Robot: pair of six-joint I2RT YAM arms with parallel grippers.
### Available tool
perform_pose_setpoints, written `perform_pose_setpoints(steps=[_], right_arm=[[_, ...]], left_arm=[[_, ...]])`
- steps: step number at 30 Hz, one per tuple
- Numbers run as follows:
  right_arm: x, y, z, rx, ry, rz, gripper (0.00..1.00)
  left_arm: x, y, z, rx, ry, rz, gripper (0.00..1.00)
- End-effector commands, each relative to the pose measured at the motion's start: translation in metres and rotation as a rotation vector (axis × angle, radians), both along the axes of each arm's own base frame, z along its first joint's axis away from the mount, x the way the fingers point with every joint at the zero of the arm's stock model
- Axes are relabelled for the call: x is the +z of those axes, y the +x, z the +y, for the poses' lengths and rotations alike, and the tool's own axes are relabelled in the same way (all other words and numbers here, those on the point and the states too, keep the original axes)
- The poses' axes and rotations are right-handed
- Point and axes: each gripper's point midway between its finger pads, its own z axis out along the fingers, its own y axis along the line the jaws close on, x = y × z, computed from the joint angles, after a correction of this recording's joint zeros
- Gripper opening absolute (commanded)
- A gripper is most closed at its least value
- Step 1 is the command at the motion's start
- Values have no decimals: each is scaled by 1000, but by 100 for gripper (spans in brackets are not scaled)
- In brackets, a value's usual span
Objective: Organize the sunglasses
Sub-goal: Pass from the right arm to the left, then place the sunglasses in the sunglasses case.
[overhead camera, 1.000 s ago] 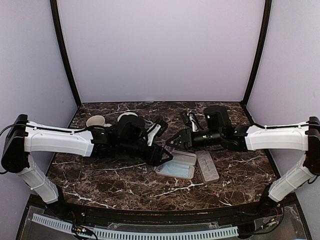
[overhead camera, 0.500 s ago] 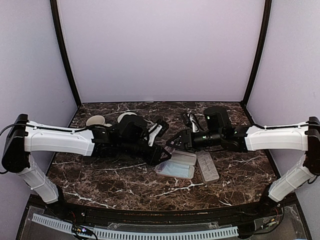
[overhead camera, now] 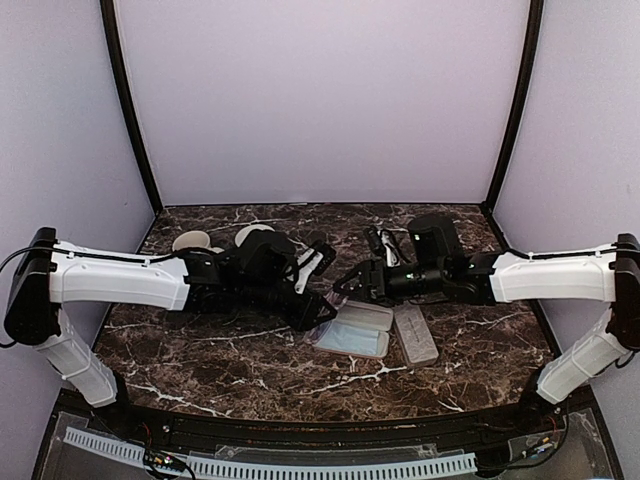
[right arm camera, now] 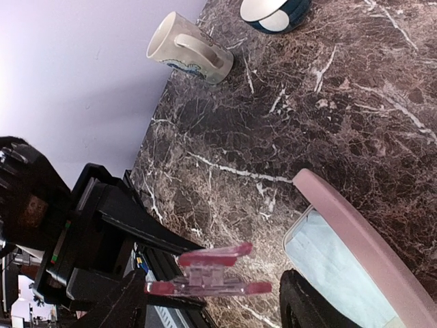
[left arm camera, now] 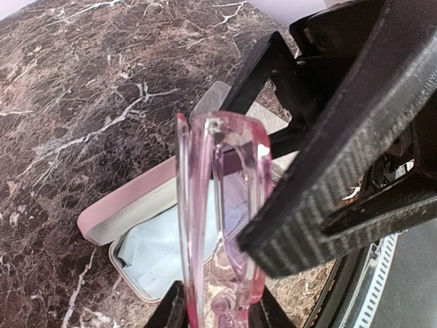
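- The pink-framed sunglasses (left arm camera: 218,205) are held up in the air above the open pink case (left arm camera: 116,219). They're folded and seen end-on, so the lenses can't really be made out.
- They're clamped by the left gripper (overhead camera: 323,307). Only its two black fingertips (left arm camera: 171,311) are seen at the bottom edge of the left wrist view, and the lower end of the frame is cut off there.
- The right gripper (right arm camera: 212,307) is spread wide around the same pair. A sliver of gap is seen at one finger, and the other side is too dark to call.
- A light-blue cloth (left arm camera: 160,253) is seen inside the case, partly hidden behind the frame.
- From overhead the glasses are mostly lost between the two black grippers.
- A grey case (overhead camera: 415,333) is laid just beside the pink one on the marble table (overhead camera: 230,365).
- A cream mug (right arm camera: 188,48) is seen further back, and a dark cup (right arm camera: 273,12) is cut off by the picture edge.
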Motion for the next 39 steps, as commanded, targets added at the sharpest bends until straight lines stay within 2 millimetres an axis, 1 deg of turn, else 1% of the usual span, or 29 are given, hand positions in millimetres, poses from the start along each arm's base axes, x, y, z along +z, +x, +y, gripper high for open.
perform_pose_setpoints(steps=[1,4,6,10,13,15,17,18,20,23,25,29,32,33,36,39], right_arm=[[4,3,-9,-23,5,-18,69],[3,3,-13,-30,-7,-19,71],[3,6,-20,-50,-27,-28,72],[6,18,-48,-121,-47,-51,72],[7,30,-75,-183,-68,-73,73],[9,36,-89,-208,-74,-83,73],[7,41,-99,-223,-81,-90,73],[6,43,-103,-232,-87,-93,73],[4,46,-110,-243,-84,-93,73],[4,48,-119,-256,-56,-99,73],[4,50,-127,-272,-52,-106,73],[7,52,-137,-287,-35,-131,73],[7,51,-140,-280,-15,-138,73],[5,51,-140,-279,-13,-136,73],[0,49,-141,-272,-1,-130,73],[-5,47,-141,-262,5,-116,73]], left_arm=[[-1,0,2,-17,30,-15,30],[-2,-1,2,-31,38,-12,30],[-3,-3,2,-55,42,-6,30],[-2,-5,7,-135,59,4,29],[-1,-11,10,-249,58,20,28],[-1,-15,11,-327,69,21,28],[-3,-15,9,-384,92,25,28],[1,-13,6,-409,97,25,28],[-1,-17,1,-484,112,38,26],[-7,-24,-6,-595,133,64,25],[-18,-29,-8,-666,166,105,25],[-36,-22,-15,-725,238,123,27],[-46,-17,-21,-771,285,103,29],[-45,-14,-24,-785,290,88,29],[-50,-9,-30,-826,316,73,30],[-53,-9,-35,-870,351,69,32]])
